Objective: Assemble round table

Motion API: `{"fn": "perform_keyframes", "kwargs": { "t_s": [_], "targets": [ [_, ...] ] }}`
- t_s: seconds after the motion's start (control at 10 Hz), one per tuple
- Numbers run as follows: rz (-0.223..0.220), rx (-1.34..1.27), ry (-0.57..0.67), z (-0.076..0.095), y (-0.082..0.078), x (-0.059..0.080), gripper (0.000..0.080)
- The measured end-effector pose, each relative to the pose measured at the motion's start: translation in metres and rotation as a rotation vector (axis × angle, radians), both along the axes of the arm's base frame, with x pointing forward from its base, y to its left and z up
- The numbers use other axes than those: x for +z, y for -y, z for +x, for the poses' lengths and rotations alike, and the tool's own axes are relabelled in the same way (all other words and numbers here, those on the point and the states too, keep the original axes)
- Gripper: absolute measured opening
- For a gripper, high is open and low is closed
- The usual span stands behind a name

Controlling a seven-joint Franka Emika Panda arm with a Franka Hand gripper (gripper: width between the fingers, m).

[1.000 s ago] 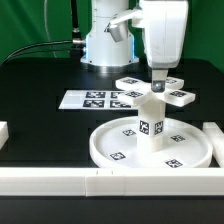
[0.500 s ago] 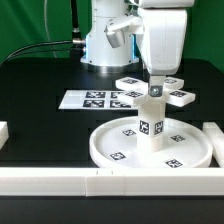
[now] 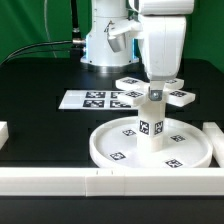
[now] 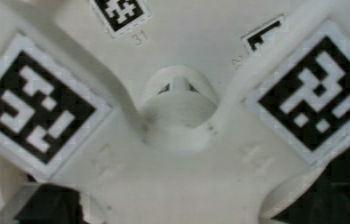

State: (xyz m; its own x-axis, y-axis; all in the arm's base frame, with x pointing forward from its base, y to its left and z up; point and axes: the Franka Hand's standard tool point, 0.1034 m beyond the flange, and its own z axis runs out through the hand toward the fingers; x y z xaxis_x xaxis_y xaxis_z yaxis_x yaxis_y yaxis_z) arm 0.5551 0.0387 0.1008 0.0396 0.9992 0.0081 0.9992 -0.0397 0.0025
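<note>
Atop the cylinder [image 3: 151,125], gripper [image 3: 156,87] open over cross-shaped piece [image 3: 176,95], fingers hidden

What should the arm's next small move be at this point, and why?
Probably closing the open fingers on the cross-shaped piece to seat it on the thick short cylinder. The gripper is right at the cross's hub, the cross sits level atop the cylinder, and the cylinder stands upright in the middle of the round disc. Whether the joint is already tight cannot be seen.
</note>
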Motion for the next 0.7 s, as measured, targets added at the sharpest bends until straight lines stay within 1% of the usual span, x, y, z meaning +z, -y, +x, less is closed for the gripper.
{"fn": "perform_keyframes", "kwargs": {
  "t_s": [0.1, 0.2, 0.3, 0.6, 0.7],
  "targets": [
    [-0.001, 0.0, 0.0, 0.0001, 0.0007, 0.0, 0.0639],
    [-0.001, 0.0, 0.001, 0.0005, 0.001, 0.0003, 0.0473],
    [-0.002, 0.0, 0.001, 0.0006, 0.0017, 0.0003, 0.0438],
    [-0.003, -0.037, -0.001, 0.0007, 0.0032, 0.0002, 0.0438],
    [-0.003, -0.127, -0.001, 0.0007, 0.0032, 0.0002, 0.0438]
  ]
}}
